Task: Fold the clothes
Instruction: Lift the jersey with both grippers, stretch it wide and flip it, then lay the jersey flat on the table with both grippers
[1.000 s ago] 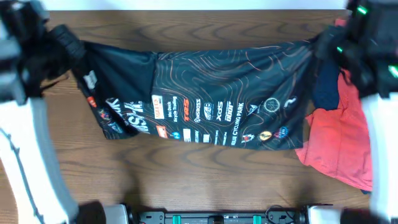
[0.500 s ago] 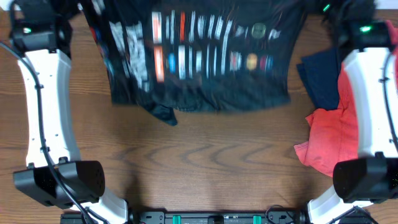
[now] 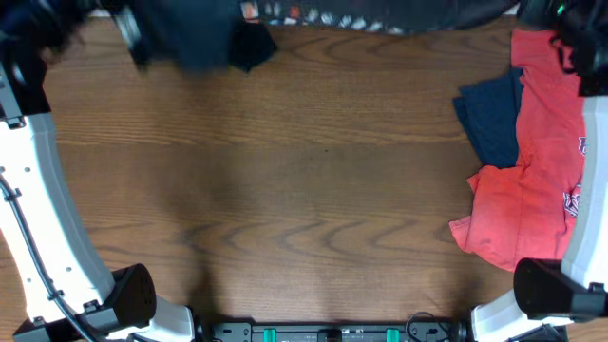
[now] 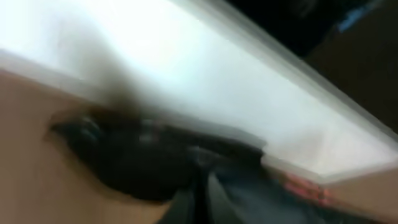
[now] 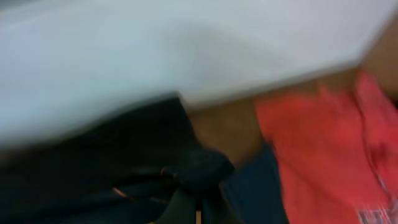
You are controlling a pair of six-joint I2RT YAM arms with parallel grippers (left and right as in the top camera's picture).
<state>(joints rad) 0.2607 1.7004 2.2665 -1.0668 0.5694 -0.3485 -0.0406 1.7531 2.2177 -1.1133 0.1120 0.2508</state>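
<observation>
The black jersey (image 3: 195,40) with white logos is blurred along the far edge of the table, stretched between the two arms and mostly out of the overhead view. My left gripper (image 3: 116,15) is at the far left and looks shut on the jersey's left end. In the left wrist view its fingers (image 4: 202,202) pinch dark fabric (image 4: 137,162). My right gripper (image 3: 534,11) is at the far right corner. In the right wrist view its fingers (image 5: 196,208) are closed on black cloth (image 5: 118,168) with orange lines.
A red T-shirt (image 3: 537,176) with lettering lies at the right side of the wooden table (image 3: 304,199), with a plain navy garment (image 3: 494,119) partly under its left edge. Both also show in the right wrist view, red (image 5: 323,143) and navy (image 5: 258,186).
Both arms have swung the jersey from the middle of the table up and away to the far edge. The red and navy garments, earlier partly covered, now lie in the open.
</observation>
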